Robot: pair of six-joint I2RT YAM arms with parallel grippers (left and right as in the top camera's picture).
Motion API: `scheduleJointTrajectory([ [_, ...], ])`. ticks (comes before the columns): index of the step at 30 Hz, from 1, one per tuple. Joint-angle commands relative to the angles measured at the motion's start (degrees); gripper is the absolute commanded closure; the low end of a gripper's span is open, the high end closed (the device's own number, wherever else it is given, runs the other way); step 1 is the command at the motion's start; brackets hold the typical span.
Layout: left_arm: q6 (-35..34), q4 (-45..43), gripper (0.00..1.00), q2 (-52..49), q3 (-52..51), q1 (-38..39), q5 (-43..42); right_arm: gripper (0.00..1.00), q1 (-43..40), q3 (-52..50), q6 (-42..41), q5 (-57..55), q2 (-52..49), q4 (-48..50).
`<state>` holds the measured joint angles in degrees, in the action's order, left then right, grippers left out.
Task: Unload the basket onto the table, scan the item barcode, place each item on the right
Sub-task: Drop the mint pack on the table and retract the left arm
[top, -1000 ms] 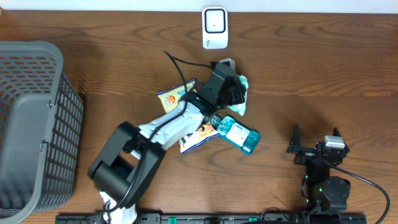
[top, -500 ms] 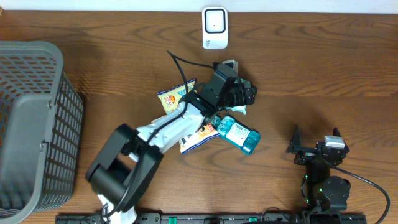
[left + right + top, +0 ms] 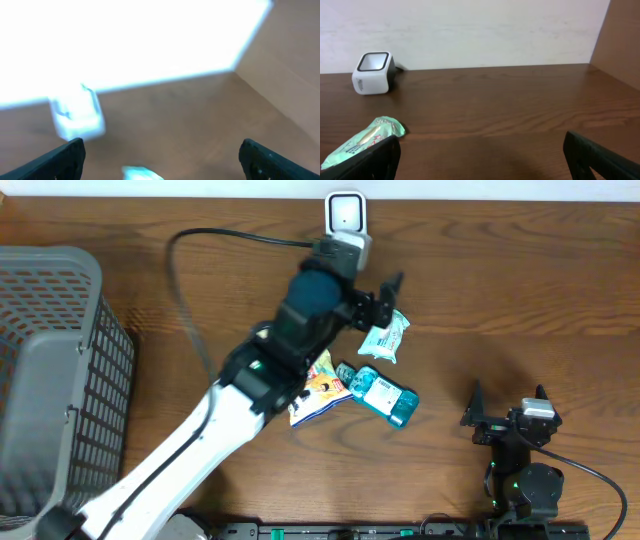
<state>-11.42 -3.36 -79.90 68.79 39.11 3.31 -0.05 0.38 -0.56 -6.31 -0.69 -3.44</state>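
item: mint-green packet (image 3: 385, 340), lying flat on the table (image 3: 540, 290) between the scanner and the blue bottle. Nothing holds it.
left gripper (image 3: 160, 159): jaws spread wide with nothing between them. It hovers between scanner and packet. Wrist view is blurred, and the packet only peeks in at the bottom edge.
scanner (image 3: 346, 225): white block at the far table edge, window tilted up towards the arms, so an item has to be lifted and turned to face it.
scan status: my read is not presented. The packet sits off to the side, out of the window's line. Can't tell which face carries the barcode.
next: probably a pinch on one of the snack packets. Thin crinkly film may fold or slip.
blue bottle (image 3: 385, 395): on its side just below the packet. Can't tell if they touch.
snack packets (image 3: 318, 388): partly under the left arm.
basket (image 3: 50, 380): grey mesh, far left, well apart. Likely the drop-off.
right gripper (image 3: 508, 418): jaws wide, empty, parked near-right, clear of the left arm.
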Motion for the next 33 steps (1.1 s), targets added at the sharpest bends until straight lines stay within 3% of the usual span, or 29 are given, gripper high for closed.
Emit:
scheduleJointTrajectory([
  [1, 13.46, 0.11, 0.02, 4.85, 0.17, -0.20, 15.87, 0.01, -0.39, -0.07, 0.85, -0.66, 0.31, -0.15],
  [7, 34.07, -0.33, 0.02, 9.31, 0.22, -0.24, 31.91, 0.01, -0.39, -0.07, 0.85, -0.66, 0.31, -0.15],
  [12, 43.82, -2.14, 0.02, 9.49, 0.22, -0.31, 34.86, 0.01, -0.39, -0.07, 0.85, -0.66, 0.31, -0.15],
  [25, 46.75, -1.46, 0.02, 9.27, 0.04, -0.35, 34.67, 0.01, -0.39, -0.07, 0.85, -0.66, 0.31, -0.15],
  [33, 46.75, -1.18, 0.02, 12.46, 0.04, -4.33, 34.34, 0.01, -0.39, -0.07, 0.85, -0.66, 0.31, -0.15],
])
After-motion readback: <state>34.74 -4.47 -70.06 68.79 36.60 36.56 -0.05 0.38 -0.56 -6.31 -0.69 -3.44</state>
